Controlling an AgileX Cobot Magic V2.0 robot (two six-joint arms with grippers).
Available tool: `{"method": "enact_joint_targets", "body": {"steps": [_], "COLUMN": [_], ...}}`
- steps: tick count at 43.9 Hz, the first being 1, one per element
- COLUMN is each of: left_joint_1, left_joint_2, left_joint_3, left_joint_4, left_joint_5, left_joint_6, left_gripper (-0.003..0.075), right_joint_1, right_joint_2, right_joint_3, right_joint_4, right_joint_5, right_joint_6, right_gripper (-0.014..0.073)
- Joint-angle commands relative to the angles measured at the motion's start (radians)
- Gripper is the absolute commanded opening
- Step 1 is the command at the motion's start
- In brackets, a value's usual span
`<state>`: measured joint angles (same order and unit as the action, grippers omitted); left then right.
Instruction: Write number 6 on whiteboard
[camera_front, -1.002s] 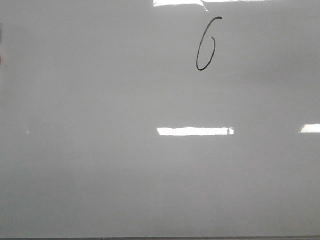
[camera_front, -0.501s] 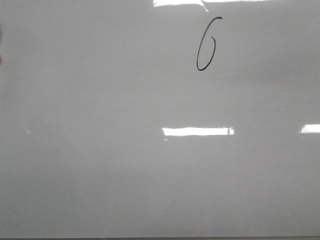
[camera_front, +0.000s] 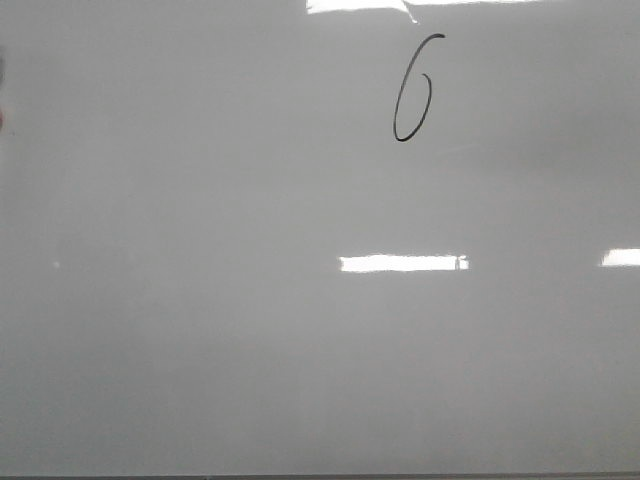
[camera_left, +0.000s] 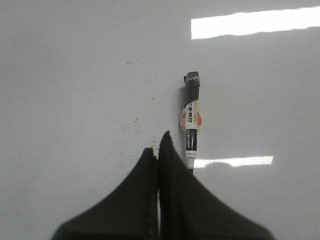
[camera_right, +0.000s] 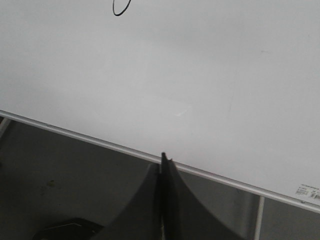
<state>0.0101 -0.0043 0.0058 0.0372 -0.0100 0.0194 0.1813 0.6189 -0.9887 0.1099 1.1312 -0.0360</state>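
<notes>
While the number 6 (camera_front: 412, 90) was seen finished near the whiteboard (camera_front: 200, 300) top, both claws, left claw (camera_left: 159, 150) and right claw (camera_right: 162, 161), were closed empty, so the loose marker (camera_left: 190, 120) could be nudged and the ink smeared.

The whiteboard (camera_front: 200, 300) is the carrying surface, glossy grey-white, with a thin metal frame edge. On it lies a marker (camera_left: 190, 120), black-capped with a labelled barrel. The number 6 (camera_front: 412, 90) is drawn in thin black line near its far side.
</notes>
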Motion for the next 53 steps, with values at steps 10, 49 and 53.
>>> {"method": "enact_joint_targets", "body": {"steps": [10,49,53], "left_joint_1": [-0.007,-0.007,-0.007], "left_joint_2": [-0.017,-0.015,-0.015], "left_joint_3": [0.003,0.003,0.003], "left_joint_4": [0.000,0.000,0.000], "left_joint_5": [-0.087,-0.087,-0.087], "left_joint_6": [-0.013,-0.013,-0.013], "left_gripper": [-0.0020,-0.0020,-0.0020], "right_joint_1": [-0.158,-0.185,-0.185], "right_joint_2": [-0.325,-0.648,-0.648], "right_joint_3": [0.359,1.011,1.011], "right_joint_4": [-0.022,-0.022,-0.022], "right_joint_5": [-0.617,-1.213,-1.214], "right_joint_6": [-0.003,-0.003,-0.003], "right_gripper": [-0.0067,-0.0067,-0.0067]}}
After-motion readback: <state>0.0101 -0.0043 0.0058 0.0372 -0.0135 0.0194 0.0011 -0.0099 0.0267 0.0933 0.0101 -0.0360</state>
